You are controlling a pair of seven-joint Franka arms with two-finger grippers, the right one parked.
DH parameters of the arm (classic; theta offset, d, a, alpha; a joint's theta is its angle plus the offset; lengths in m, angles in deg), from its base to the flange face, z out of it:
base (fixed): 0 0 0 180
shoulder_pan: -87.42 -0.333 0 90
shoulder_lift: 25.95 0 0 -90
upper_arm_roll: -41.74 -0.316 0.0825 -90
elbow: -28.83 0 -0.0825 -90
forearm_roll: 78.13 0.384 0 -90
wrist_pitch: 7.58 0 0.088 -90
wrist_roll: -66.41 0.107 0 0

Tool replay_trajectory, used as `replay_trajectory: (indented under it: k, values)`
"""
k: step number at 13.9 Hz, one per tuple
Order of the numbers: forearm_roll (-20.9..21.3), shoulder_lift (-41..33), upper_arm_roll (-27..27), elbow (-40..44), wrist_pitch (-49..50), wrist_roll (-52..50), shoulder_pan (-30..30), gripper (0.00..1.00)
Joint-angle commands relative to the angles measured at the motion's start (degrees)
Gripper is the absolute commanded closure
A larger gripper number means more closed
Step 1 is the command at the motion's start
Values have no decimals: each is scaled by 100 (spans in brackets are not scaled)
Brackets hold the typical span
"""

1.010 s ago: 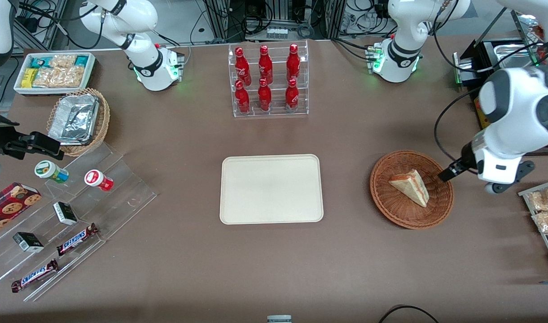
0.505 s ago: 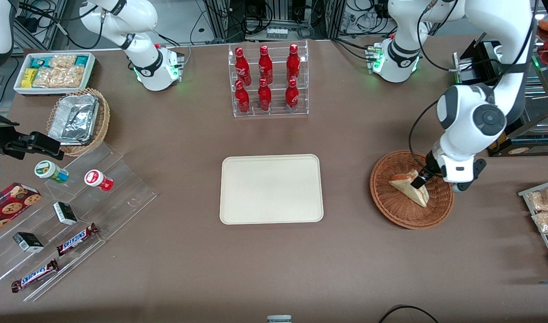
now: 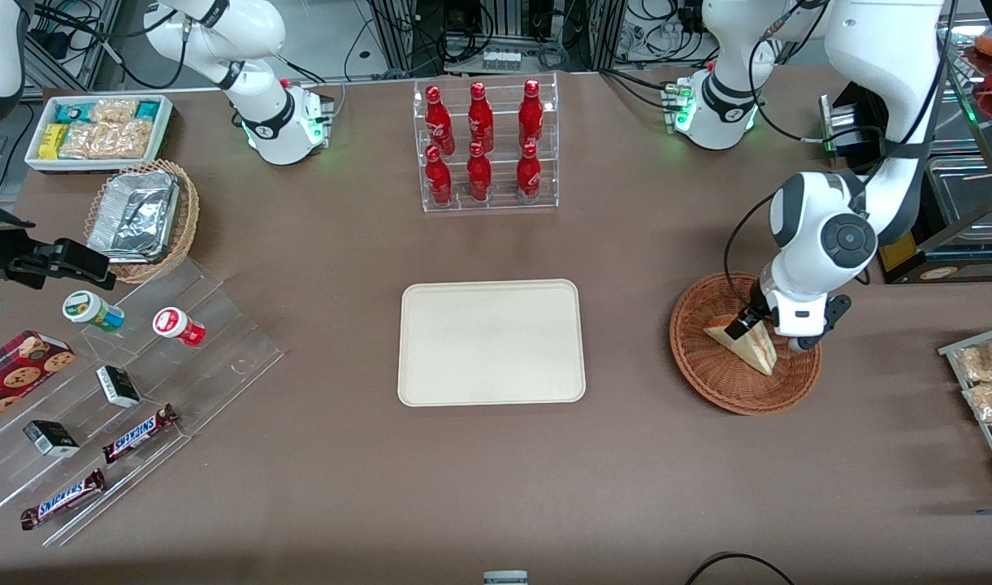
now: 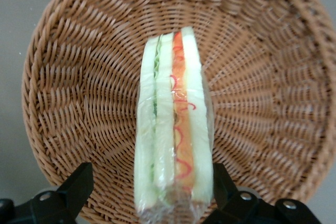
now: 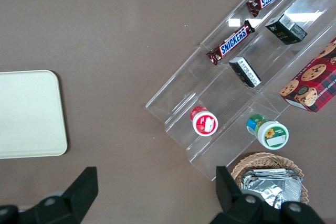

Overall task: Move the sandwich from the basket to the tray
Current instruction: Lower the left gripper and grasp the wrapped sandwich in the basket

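The sandwich [image 3: 751, 349], a plastic-wrapped wedge of white bread with pink and green filling, lies in the round reddish-brown wicker basket [image 3: 707, 370] toward the working arm's end of the table. My left gripper [image 3: 747, 323] is still above the basket, coming down over the sandwich's thick end. In the left wrist view the sandwich [image 4: 173, 129] stands on edge between the two black fingers [image 4: 79, 184], and the gripper [image 4: 151, 182] is open above it. The cream-white tray [image 3: 491, 342] lies bare mid-table, beside the basket.
A clear rack of red bottles [image 3: 485, 145] stands farther from the front camera than the tray. Toward the parked arm's end are a stepped acrylic display with snacks [image 3: 130, 382], a lighter wicker basket of foil trays [image 3: 142, 218] and a white bin of packets [image 3: 97, 130]. A rack of packets [image 3: 987, 390] stands beside the basket.
My left gripper has come in from the working arm's end of the table, lowered toward the basket, and is now open above the sandwich. The sandwich has not moved.
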Motion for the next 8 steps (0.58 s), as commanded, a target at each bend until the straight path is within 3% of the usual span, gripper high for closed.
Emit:
replay_trajectory:
  k: [1, 3, 4, 8]
  values:
    - [126, 7, -35, -167, -312, -220, 38, 8]
    - [126, 43, -44, -19, -304, -580, 20, 86]
    - [126, 34, -44, 61, -260, -607, 20, 100]
    - [135, -132, -18, 446, 360, -555, 55, 100]
